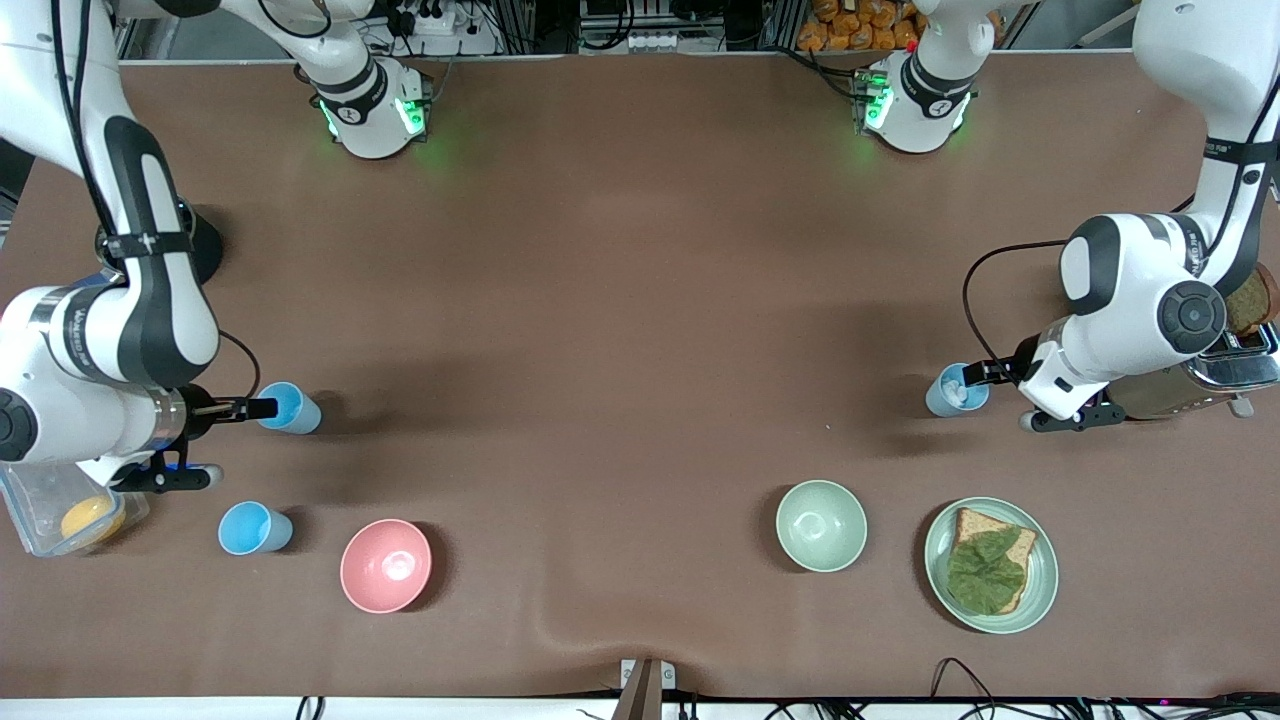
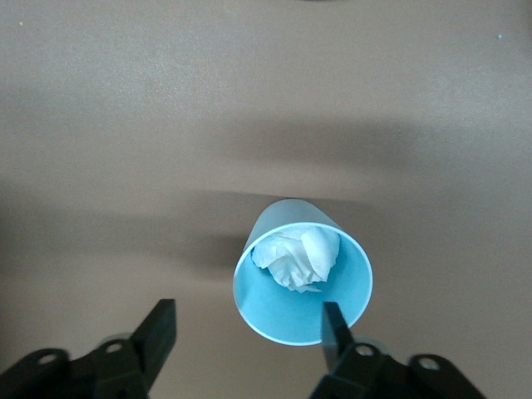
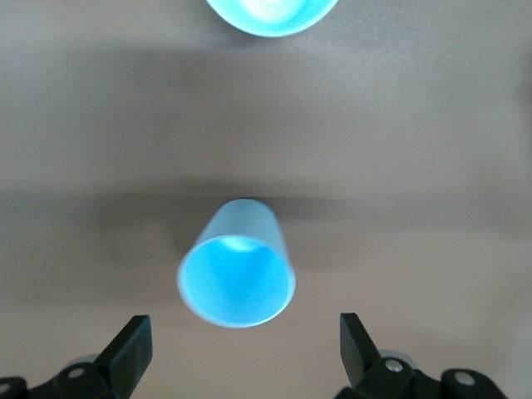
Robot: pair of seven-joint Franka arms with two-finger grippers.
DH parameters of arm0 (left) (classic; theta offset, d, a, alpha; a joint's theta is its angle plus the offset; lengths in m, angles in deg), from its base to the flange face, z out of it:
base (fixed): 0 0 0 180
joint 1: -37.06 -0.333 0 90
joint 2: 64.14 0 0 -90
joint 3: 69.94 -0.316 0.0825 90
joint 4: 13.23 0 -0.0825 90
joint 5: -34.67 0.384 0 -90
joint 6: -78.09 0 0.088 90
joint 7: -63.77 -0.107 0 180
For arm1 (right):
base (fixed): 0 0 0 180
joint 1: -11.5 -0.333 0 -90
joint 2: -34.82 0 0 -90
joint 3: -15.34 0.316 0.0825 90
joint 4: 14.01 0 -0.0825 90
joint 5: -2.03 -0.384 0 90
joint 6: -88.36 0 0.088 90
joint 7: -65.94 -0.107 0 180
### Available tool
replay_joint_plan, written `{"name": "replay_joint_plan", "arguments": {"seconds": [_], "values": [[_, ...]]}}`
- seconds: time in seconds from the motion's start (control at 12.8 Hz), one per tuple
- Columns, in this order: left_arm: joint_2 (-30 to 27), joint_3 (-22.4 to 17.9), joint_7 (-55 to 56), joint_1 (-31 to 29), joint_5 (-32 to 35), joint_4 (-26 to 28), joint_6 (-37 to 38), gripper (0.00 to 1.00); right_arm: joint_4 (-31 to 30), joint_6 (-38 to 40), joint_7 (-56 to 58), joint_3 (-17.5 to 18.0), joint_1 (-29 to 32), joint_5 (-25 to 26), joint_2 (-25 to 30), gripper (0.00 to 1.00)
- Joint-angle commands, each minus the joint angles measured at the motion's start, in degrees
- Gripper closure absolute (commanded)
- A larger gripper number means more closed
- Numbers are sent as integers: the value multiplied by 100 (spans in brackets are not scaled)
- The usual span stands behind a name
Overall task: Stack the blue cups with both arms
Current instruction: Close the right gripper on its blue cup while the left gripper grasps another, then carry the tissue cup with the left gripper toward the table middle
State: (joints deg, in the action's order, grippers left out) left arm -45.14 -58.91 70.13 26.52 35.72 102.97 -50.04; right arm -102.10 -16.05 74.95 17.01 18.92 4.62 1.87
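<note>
Three blue cups stand on your worktop [image 1: 620,300], and two grippers are at work among them. Your left gripper [image 1: 985,374] is low at the left arm's end, its fingers [image 2: 334,326] spread apart, both still above the grey-blue cup [image 1: 955,391]; nothing is clamped. You can see one crumpled white wad [image 2: 298,259] in that cup. Your right gripper [image 1: 258,408] is at the right arm's end, fingers [image 3: 131,349] wide apart, with the first sky-blue cup [image 1: 290,408] upright just ahead of them and not gripped. The second sky-blue cup [image 1: 254,528] stands nearer the front camera, beside one pink bowl [image 1: 386,565]. You also have one pale green bowl [image 1: 821,525] and one green plate [image 1: 1041,590] carrying bread with a leaf [image 1: 988,570], plus one clear tub [image 1: 40,500] holding an orange thing under the right arm.
</note>
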Motion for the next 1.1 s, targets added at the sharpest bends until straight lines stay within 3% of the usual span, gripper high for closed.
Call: {"name": "replay_joint_plan", "arguments": {"seconds": [0.0,0.31,0.39,0.55,0.63,0.86,1.02], "values": [[42,4,-109,-18,70,236,-395,28,-610,-605,470,70,234,-40,131,0],[227,4,-108,-18,70,219,-528,34,-1156,-1344,479,61,251,-40,184,0],[245,4,-109,-18,70,210,-537,43,-1253,-1485,479,61,251,-40,176,0],[262,4,-109,-1,70,219,-564,86,-1525,-1853,479,61,251,-40,176,0],[271,4,-109,0,79,219,-564,100,-1622,-1995,488,61,260,-40,167,0],[193,82,-56,0,70,210,-520,100,-1720,-2198,488,61,278,-40,141,0],[-44,275,40,-9,35,175,-275,100,-1711,-2198,488,61,260,-40,158,97]]}}
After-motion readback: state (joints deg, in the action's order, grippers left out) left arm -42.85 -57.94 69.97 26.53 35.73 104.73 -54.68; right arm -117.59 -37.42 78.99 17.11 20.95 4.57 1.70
